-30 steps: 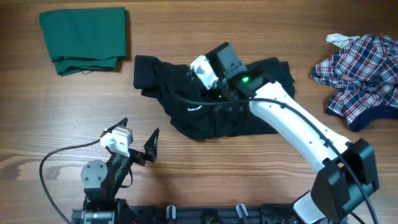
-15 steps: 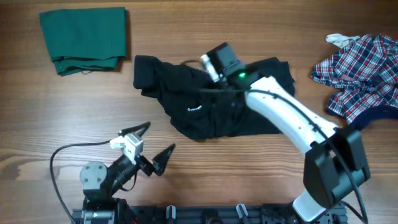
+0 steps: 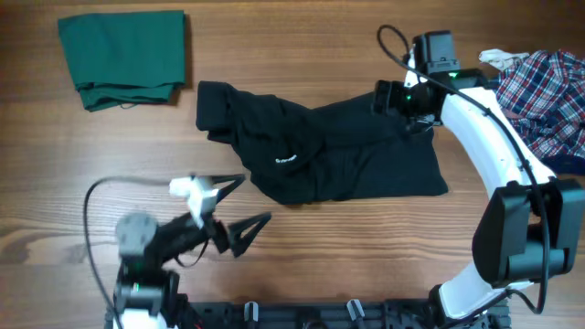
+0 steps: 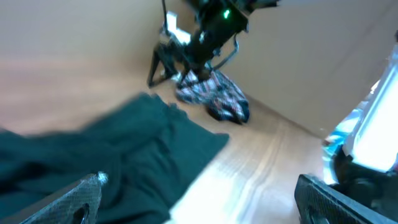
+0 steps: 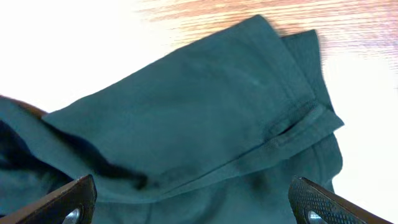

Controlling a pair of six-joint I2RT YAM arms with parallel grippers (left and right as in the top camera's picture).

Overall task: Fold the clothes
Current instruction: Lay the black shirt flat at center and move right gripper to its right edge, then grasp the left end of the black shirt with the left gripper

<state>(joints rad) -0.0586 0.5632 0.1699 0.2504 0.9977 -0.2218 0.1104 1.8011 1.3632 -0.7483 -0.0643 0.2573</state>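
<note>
The surface [image 3: 366, 247] is brown wood with visible grain. The clothes [image 3: 347, 164] are matt black cloth, creased. The right arm [image 3: 484, 128] is glossy white plastic.

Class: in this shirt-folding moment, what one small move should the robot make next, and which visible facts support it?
Probably advance the open left gripper to the bunched left end of the black short-sleeved polo shirt and pinch it there. That end lies crumpled while the right side lies flatter, and the open right gripper hovers over the shirt's right end holding nothing.
</note>
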